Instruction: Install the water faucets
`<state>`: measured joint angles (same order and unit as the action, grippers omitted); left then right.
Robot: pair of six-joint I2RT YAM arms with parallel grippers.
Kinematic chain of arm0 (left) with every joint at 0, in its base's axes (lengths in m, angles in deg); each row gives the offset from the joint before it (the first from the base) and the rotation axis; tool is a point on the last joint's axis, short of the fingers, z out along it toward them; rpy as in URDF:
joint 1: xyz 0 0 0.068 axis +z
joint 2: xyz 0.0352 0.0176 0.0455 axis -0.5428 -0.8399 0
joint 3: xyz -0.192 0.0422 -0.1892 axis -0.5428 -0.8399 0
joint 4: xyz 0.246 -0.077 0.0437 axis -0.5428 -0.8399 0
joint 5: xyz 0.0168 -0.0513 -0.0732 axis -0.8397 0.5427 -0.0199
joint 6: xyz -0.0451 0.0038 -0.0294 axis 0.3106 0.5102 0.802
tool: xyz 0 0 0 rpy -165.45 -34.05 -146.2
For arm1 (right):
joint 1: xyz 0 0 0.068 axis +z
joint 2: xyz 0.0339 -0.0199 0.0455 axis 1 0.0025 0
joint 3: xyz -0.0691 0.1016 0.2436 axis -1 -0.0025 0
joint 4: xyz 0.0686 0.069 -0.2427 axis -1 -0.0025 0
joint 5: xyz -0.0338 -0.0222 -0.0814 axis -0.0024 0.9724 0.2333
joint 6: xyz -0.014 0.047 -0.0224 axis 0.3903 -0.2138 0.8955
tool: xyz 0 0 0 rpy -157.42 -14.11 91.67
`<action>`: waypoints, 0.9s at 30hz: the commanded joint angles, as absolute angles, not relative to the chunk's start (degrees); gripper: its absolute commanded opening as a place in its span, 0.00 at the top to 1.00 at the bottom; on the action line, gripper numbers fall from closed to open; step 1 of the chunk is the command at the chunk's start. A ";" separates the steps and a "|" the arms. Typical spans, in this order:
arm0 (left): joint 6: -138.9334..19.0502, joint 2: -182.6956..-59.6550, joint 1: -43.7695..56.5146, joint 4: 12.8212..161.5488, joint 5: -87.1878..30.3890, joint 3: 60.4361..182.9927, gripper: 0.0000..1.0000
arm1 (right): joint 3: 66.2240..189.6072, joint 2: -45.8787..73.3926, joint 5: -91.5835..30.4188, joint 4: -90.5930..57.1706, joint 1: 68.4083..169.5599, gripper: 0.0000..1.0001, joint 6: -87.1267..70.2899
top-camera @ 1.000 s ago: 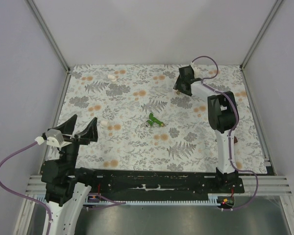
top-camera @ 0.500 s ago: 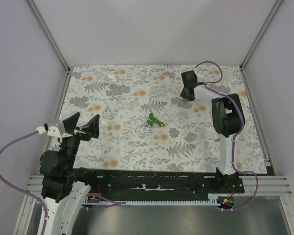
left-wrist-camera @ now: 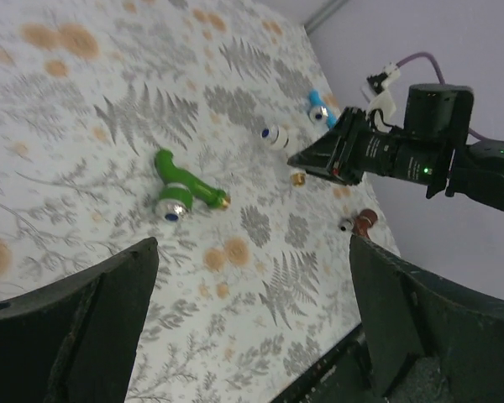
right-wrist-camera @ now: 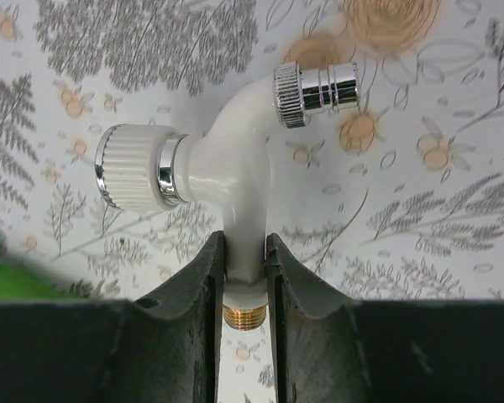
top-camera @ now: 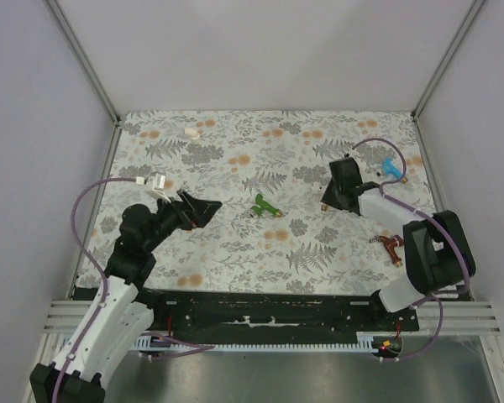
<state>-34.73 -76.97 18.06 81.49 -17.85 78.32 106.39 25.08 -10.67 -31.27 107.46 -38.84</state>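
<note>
Top external: floral cloth [top-camera: 235, 243], grey walls [top-camera: 252, 50]; white faucet [right-wrist-camera: 244, 185] at 3 o'clock half-hidden, clamped by right gripper [right-wrist-camera: 244, 252]; left gripper [left-wrist-camera: 254, 248] apart.

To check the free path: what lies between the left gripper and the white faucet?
The green faucet, lying about midway between them; the top view shows it.

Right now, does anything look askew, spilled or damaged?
Nothing stands out. The green faucet, blue faucet and brown faucet lie loose on the cloth; the right hand grips the white faucet near its brass end.
</note>
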 commanded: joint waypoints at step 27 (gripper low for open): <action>-22.04 -128.64 -22.76 114.70 -37.90 88.91 0.12 | 82.78 -10.11 -10.99 -18.31 124.75 0.80 -66.55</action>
